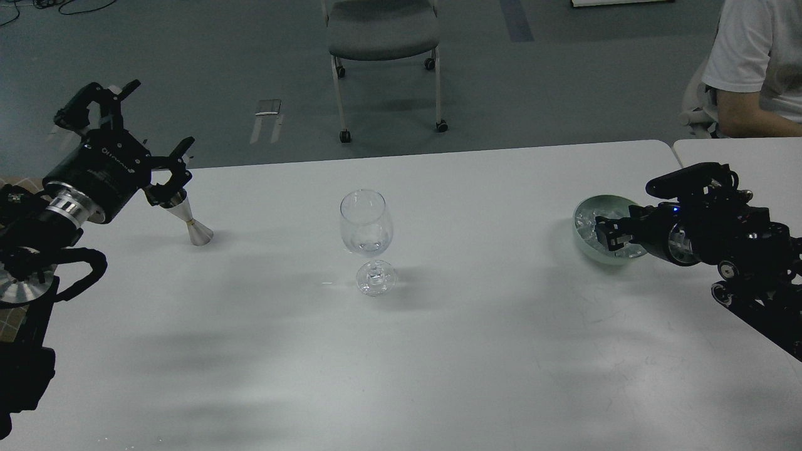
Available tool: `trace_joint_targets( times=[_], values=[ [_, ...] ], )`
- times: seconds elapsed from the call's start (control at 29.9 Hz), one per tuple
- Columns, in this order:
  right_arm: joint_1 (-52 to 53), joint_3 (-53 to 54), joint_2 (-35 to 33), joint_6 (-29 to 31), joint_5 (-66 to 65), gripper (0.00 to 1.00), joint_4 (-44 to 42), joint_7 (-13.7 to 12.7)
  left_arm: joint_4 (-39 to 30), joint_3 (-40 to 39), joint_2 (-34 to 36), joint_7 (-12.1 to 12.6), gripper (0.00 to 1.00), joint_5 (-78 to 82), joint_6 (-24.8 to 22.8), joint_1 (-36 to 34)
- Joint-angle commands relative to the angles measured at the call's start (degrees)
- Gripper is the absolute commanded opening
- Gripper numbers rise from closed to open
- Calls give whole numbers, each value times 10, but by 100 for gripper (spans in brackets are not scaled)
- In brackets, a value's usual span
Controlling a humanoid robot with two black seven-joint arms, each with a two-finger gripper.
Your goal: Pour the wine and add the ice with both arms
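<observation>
The ice (592,220) lies as small clear cubes in a pale green bowl (586,203) at the right side of the white table (476,351). The right gripper (606,238) is over the near part of this bowl, its dark tip just above the cubes; I cannot tell if its fingers are apart or together, or if they hold a cube. To the left of this gripper, well apart from it, stands the wine glass (366,222), upright in the middle of the table. A little colourless wine (369,243) seems to be in the bottom of its bowl, but it is hard to see. Further left, the left gripper (135,134) has its fingers spread wide and holds nothing. By its lower finger in the picture stands a silver metal jigger (191,220), slightly tilted; I cannot tell whether the finger touches it. Behind the table are a grey office chair (382,31) and a person in a white shirt (758,56).
</observation>
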Motion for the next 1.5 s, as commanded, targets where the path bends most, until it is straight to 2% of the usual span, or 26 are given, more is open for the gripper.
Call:
trace_joint_targets(
  times=[0.0, 0.03, 0.1, 0.64, 0.74, 0.8, 0.87, 1.2, 1.47],
  values=[
    [-1, -2, 0, 1, -6, 45, 1, 0, 0, 0, 1, 0, 98, 0, 0, 0],
    [-1, -3, -1, 1, -7, 40, 3, 0, 0, 0, 1, 0, 98, 0, -1, 0],
    [-1, -3, -2, 1, -9, 37, 4, 0, 0, 0, 0, 0, 98, 0, -1, 0],
    [-16, -3, -5, 2, -29, 36, 4, 0, 1, -6, -10, 0, 98, 0, 2, 0],
    [-16, -3, -3, 2, -29, 29, 4, 0, 1, -6, -10, 0, 98, 0, 2, 0],
    [-16, -3, -2, 2, -29, 18, 4, 0, 1, -6, -9, 0, 98, 0, 2, 0],
    [-16, -3, -2, 2, -29, 12, 4, -1, 1, -6, -9, 0, 98, 0, 2, 0],
    [-9, 2, -9, 1, -29, 14, 8, -1, 1, -6, -9, 0, 98, 0, 2, 0],
    [-4, 60, -46, 1, -26, 16, 90, -1, 1, -6, -6, 0, 98, 0, 3, -1]
  ],
)
